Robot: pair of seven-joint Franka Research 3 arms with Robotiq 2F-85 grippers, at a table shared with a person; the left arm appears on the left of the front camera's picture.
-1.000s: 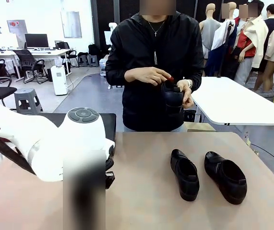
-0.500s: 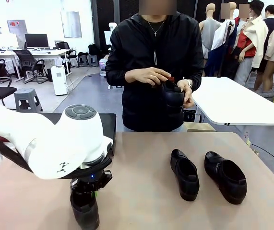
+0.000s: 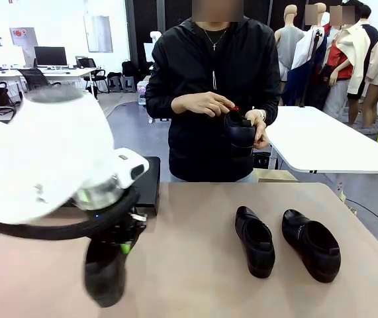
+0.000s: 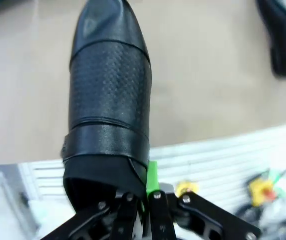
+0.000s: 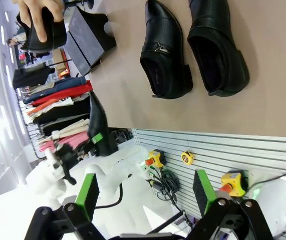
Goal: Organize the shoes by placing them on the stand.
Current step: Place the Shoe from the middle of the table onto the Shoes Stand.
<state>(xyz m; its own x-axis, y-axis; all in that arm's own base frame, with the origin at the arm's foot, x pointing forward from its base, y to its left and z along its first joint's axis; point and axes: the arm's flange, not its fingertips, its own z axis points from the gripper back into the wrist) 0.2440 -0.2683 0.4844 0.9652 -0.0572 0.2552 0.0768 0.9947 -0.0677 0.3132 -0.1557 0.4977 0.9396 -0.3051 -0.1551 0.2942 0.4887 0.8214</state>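
My left gripper (image 4: 141, 200) is clamped tight on the heel collar of a black shoe (image 4: 110, 100), jaws pinched nearly together with the leather between the pads. That shoe points its toe toward the far side and looks lifted off the table (image 3: 195, 212), over the near-left part. My right gripper (image 5: 145, 195) is spread wide with nothing in it, hanging back past the near edge.

Further out, the middle shoe (image 3: 255, 242) and the right-hand shoe (image 3: 311, 245) lie side by side on the tabletop, right of centre, close but not touching. The fourth shoe (image 3: 240, 136) is in the person's hands (image 3: 205, 103) at the far side, off the table. The stand (image 3: 147, 179) sits at the far left of the table, mostly hidden behind my left arm. The bit I can see from the right wrist has no shoe on it.

Progress-wise I'd call it barely started: none racked that I can see, one in the air, two waiting, one with the person. Carrying this one to the stand looks like the step in hand.
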